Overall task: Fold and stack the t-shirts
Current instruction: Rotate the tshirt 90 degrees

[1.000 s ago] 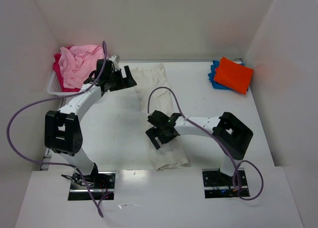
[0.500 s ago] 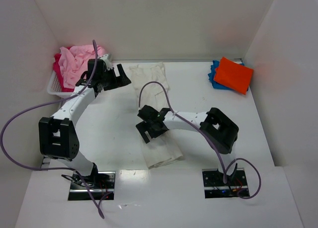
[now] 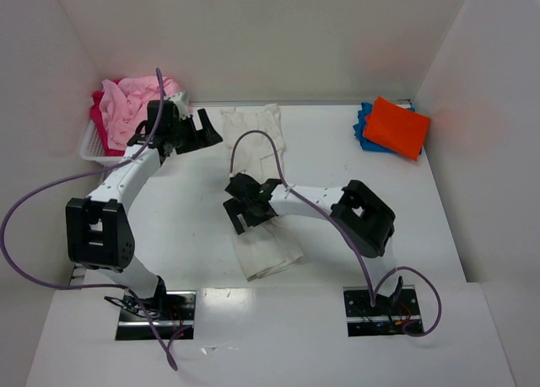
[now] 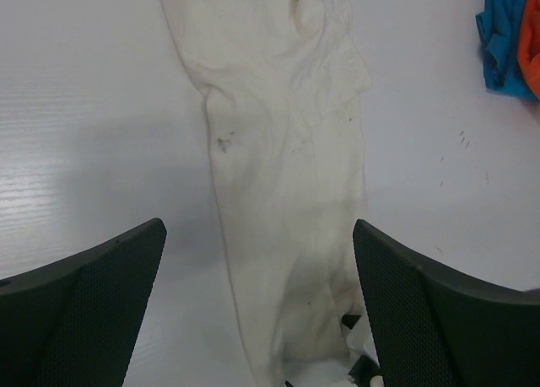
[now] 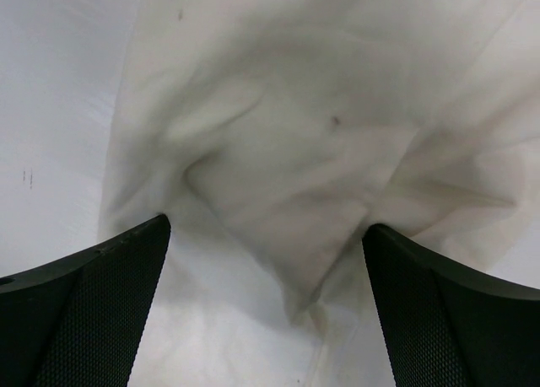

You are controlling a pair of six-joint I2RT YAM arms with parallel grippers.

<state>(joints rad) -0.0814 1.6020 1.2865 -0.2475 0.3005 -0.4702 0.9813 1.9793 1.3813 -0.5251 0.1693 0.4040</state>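
Pink t-shirt (image 3: 135,100) over red-magenta t-shirt (image 3: 99,119) in basket (image 3: 91,148), well left of cream-white t-shirt (image 3: 257,127). Left gripper (image 3: 211,127) beside its far end, jaws wide, empty. Right gripper (image 3: 236,218) over its near half, wide, empty. Orange t-shirt (image 3: 396,127) on blue t-shirt (image 3: 364,122), well right.

white slotted basket (image 3: 90,149) on white table (image 3: 422,210)

The cream-white t-shirt (image 4: 287,193) is soft, creased matt cloth; the table (image 4: 101,109) is smooth and slightly glossy.
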